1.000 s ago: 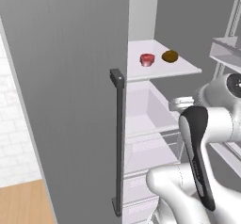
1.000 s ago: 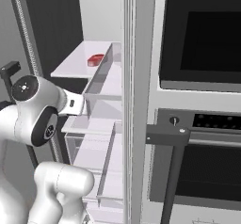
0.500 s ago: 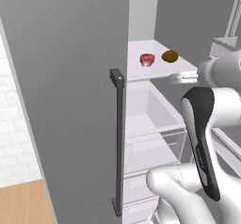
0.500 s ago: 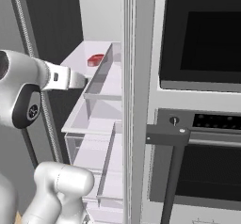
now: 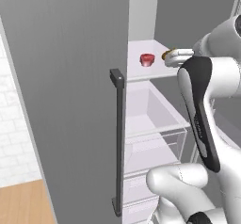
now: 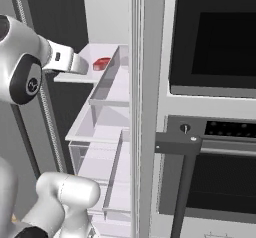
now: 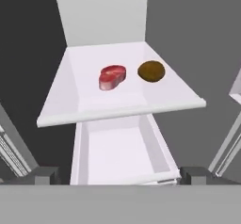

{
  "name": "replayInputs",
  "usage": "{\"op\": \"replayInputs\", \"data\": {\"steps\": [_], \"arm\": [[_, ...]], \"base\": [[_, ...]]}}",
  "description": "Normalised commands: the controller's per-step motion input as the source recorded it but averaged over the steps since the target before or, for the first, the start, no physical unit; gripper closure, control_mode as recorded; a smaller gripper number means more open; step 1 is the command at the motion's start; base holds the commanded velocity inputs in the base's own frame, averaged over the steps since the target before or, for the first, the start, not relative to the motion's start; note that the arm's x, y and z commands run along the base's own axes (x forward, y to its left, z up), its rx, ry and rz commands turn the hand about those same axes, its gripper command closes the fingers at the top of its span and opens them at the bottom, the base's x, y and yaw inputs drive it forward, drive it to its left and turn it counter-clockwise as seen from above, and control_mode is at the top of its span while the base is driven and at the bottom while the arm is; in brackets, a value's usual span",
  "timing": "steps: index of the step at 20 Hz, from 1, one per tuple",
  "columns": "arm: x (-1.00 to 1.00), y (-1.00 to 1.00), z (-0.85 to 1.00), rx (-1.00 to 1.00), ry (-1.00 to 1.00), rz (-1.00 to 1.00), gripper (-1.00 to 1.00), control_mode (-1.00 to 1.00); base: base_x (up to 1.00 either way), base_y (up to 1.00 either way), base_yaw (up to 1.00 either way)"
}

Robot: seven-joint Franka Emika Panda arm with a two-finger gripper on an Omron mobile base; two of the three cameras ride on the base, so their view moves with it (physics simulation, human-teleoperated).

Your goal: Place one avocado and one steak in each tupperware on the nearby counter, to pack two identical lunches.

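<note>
Reaching into the open fridge with fingers (image 7: pixel 45 175) spread wide and empty, the gripper (image 7: pixel 117 177) must next advance and descend onto the steak (image 7: pixel 112 77) or avocado (image 7: pixel 151 71), side by side on the shelf (image 7: pixel 117 110) well ahead of them.

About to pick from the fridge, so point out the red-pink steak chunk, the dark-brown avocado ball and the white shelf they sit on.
Red-pink steak chunk (image 7: pixel 112 76), hand view, middle of its top face.
Dark-brown avocado ball (image 7: pixel 151 71), hand view, its centre.
White fridge shelf (image 7: pixel 117 113), hand view, bare front lip.
</note>
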Motion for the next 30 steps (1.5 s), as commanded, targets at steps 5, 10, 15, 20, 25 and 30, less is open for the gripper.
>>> {"op": "replayInputs", "data": {"steps": [5, 10, 15, 20, 25, 30], "arm": [[0.72, 0.14, -0.27, 0.0, 0.09, 0.0, -1.0, -1.0], [0.71, 0.04, -0.05, 0.0, 0.01, 0.0, -1.0, -1.0], [0.59, 0.0, -0.11, 0.0, 0.0, 0.0, -1.0, -1.0], [0.58, -0.02, -0.25, 0.02, 0.03, 0.0, -1.0, -1.0], [0.58, -0.04, -0.23, 0.06, 0.09, 0.0, -1.0, -1.0], [0.54, 0.0, 0.0, 0.06, 0.13, 0.0, -1.0, -1.0]], "base": [[0.0, 0.0, 0.0], [0.0, 0.0, 0.0], [0.0, 0.0, 0.0], [0.0, 0.0, 0.0], [0.0, 0.0, 0.0], [0.0, 0.0, 0.0]]}}
